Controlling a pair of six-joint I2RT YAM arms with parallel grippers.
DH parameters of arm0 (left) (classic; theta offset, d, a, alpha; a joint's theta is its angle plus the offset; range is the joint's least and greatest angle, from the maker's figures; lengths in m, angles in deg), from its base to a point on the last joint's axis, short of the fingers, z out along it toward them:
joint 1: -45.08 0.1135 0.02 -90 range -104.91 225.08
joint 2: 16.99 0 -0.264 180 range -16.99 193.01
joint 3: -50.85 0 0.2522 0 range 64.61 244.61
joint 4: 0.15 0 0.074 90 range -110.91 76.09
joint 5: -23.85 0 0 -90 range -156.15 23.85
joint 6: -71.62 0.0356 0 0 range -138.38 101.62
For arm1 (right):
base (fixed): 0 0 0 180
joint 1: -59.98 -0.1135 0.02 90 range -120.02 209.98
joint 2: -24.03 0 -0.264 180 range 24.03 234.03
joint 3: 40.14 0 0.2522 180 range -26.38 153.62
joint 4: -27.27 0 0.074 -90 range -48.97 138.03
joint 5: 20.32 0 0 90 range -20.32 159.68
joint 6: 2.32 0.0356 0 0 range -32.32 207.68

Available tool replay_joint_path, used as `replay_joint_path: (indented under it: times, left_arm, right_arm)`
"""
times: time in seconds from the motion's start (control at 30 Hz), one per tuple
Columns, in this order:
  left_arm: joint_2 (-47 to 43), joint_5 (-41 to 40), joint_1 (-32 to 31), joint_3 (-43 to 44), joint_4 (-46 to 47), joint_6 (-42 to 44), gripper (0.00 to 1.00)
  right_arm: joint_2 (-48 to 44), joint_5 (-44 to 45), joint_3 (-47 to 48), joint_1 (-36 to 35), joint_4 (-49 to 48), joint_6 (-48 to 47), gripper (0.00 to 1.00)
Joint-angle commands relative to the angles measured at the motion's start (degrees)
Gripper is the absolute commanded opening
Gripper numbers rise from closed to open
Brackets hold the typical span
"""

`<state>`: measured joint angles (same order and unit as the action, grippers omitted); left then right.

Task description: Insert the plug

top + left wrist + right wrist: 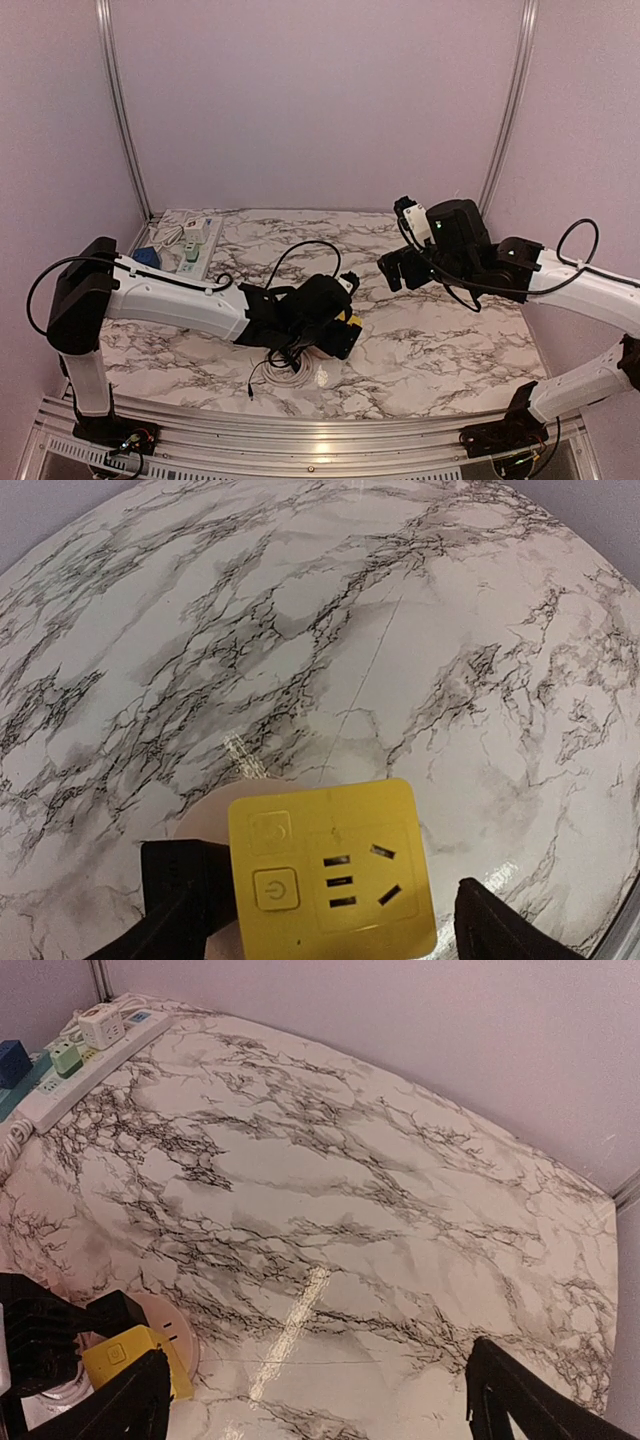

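Note:
A yellow plug cube [330, 865] with a power button and socket slots on its face sits on a round white base [205, 825] on the marble table. My left gripper [340, 920] is open around it: a black block [185, 900] touches the cube's side and the right finger [510, 930] stands apart from it. In the top view the left gripper [340, 330] is low over the cube [352, 322]. My right gripper [400, 268] is open and empty, raised above the table's middle right; its wrist view shows the cube [125, 1355] at lower left.
A white power strip [198, 245] with several adapters plugged in lies at the back left; it also shows in the right wrist view [80, 1060]. A coiled white cable [285, 365] lies under the left arm, and a black cable [300, 248] loops behind it.

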<state>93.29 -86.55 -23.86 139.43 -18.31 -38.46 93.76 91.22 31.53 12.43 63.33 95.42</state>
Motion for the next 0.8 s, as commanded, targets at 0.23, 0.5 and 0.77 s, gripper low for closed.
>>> replay_joint_path:
  times: [0.23, 0.5, 0.77]
  left_arm:
    - [2.04, 0.95, -0.22, 1.28, -2.15, 0.93, 0.71]
    - [2.26, -1.80, -0.14, 1.77, -4.10, 0.90, 0.64]
    - [-0.30, -4.16, 5.76, -2.11, -5.19, 0.51, 0.62]
  right_arm:
    - [-1.18, -0.28, 0.10, 0.44, -1.30, 0.87, 0.99]
    - [-1.62, -0.27, -0.30, 0.51, -1.43, 0.89, 0.99]
    - [-1.62, -0.88, -0.96, 0.47, -2.12, 1.13, 0.98]
